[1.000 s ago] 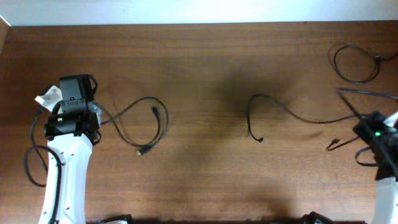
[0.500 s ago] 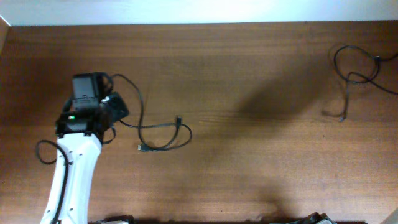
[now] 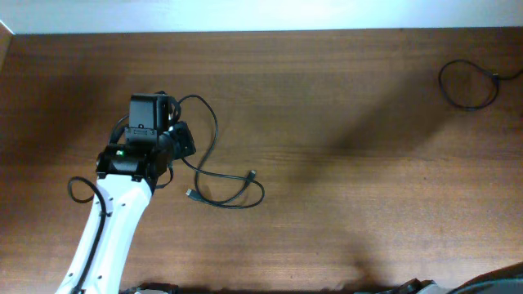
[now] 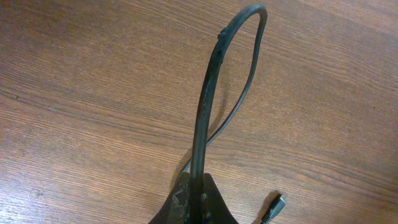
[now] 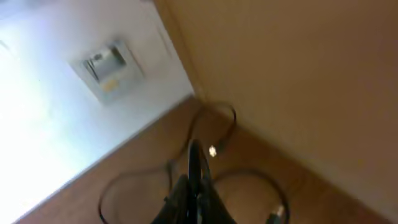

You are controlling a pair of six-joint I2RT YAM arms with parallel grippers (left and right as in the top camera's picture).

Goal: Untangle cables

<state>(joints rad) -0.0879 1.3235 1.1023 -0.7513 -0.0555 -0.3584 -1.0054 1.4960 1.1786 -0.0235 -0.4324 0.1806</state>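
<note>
Gripping cables, both shut.
Pinches loop (image 4: 210, 81) in left gripper (image 4: 193, 196); clamps second cable (image 5: 234, 118) in right gripper (image 5: 193, 186), wrist view only.

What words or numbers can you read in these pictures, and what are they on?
None can be read.
Pale box, right wrist view: it carries a small yellowish mark, too blurred to read.
Black cable, table, left arm: no writing shows on any of them.
</note>
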